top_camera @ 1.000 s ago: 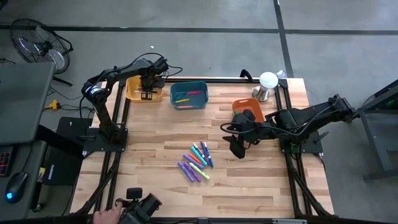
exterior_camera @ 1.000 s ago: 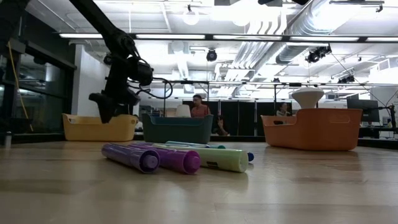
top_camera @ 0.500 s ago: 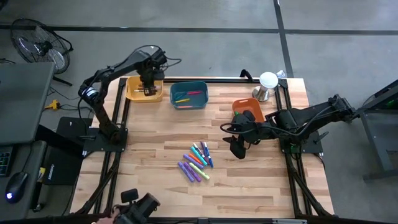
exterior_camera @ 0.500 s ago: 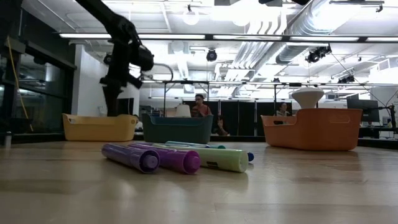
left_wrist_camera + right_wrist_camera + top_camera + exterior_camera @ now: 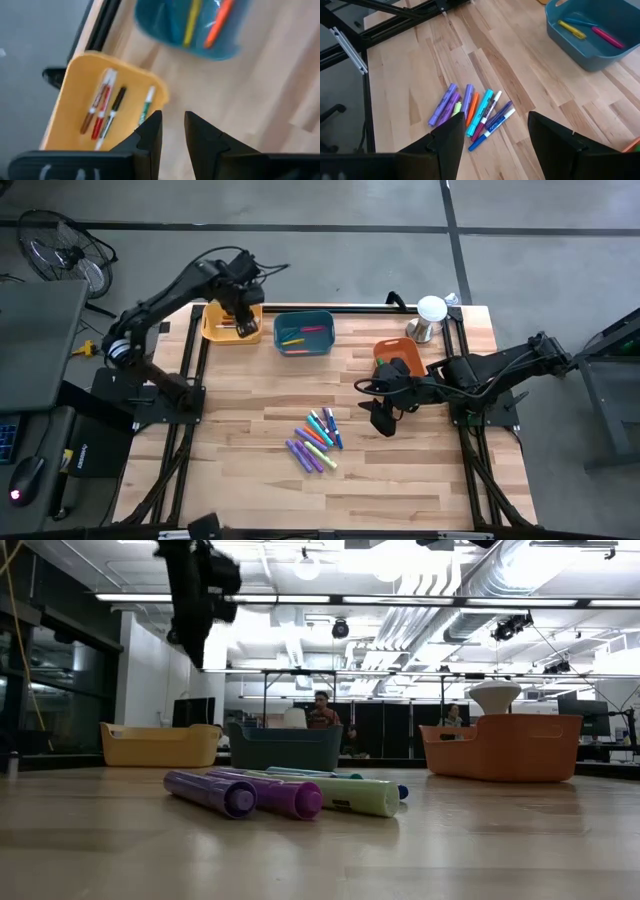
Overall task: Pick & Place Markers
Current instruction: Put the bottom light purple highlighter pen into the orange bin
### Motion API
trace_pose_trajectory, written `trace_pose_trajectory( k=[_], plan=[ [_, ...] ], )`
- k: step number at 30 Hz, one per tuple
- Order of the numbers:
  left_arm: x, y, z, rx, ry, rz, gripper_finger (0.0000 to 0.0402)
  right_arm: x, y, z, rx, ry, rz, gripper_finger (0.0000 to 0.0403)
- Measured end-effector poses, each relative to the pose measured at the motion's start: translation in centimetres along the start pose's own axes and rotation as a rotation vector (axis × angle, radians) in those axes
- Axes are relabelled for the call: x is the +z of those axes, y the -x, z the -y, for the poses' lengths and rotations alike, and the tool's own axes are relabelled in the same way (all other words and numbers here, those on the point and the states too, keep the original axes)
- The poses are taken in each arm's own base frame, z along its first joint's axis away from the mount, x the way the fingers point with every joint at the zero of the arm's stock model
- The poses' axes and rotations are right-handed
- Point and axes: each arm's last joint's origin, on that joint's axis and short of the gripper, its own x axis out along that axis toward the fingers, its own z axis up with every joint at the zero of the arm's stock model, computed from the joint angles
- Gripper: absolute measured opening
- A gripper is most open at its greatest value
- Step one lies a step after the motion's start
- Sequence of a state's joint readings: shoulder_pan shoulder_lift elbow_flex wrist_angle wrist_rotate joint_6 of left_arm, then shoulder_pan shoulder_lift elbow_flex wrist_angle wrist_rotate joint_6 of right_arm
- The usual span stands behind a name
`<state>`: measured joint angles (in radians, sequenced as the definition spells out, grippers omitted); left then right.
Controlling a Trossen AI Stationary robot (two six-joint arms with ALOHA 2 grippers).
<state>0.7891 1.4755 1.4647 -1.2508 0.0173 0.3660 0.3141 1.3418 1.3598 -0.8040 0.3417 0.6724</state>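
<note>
Markers (image 5: 317,440) untouched; left fingers (image 5: 155,131) narrowly apart, empty.

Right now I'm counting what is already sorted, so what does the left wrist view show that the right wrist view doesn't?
Only the left wrist view shows the yellow bin with four thin markers lying in it, past the left gripper, which holds nothing. Only the right wrist view shows the loose pile of markers on the table, beyond the open right gripper. Both show the teal bin holding a yellow marker.
</note>
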Motion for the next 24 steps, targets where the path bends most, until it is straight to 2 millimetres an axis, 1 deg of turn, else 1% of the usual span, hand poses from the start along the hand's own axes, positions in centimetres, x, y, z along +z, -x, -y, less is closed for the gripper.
trace_pose_trajectory(
  k=[2,5,8,13,18,24],
  plan=[
    [-0.1,1.1,1.5,-0.005,-0.015,0.029,0.0079,0.0,0.0,0.0,0.005,0.0,-0.004,0.0206],
    [-0.1,2.1,3.7,-0.021,-0.013,0.065,0.0079,0.0,0.0,0.0,0.01,0.0,-0.008,0.0206],
    [-0.5,3.7,6.0,-0.064,-0.013,0.122,0.0079,0.0,0.0,0.0,0.013,-0.004,-0.01,0.0206],
    [-1.7,4.8,9.8,-0.134,-0.035,0.184,0.0079,-0.1,0.0,-0.1,0.028,-0.007,-0.023,0.0206],
    [-3.5,4.1,13.7,-0.153,-0.085,0.152,0.0078,-0.1,0.0,-0.1,0.032,-0.004,-0.032,0.0206],
    [-5.4,1.9,18.1,-0.145,-0.156,0.083,0.0078,-0.2,0.0,-0.1,0.041,0.0,-0.041,0.0206]
  ],
)
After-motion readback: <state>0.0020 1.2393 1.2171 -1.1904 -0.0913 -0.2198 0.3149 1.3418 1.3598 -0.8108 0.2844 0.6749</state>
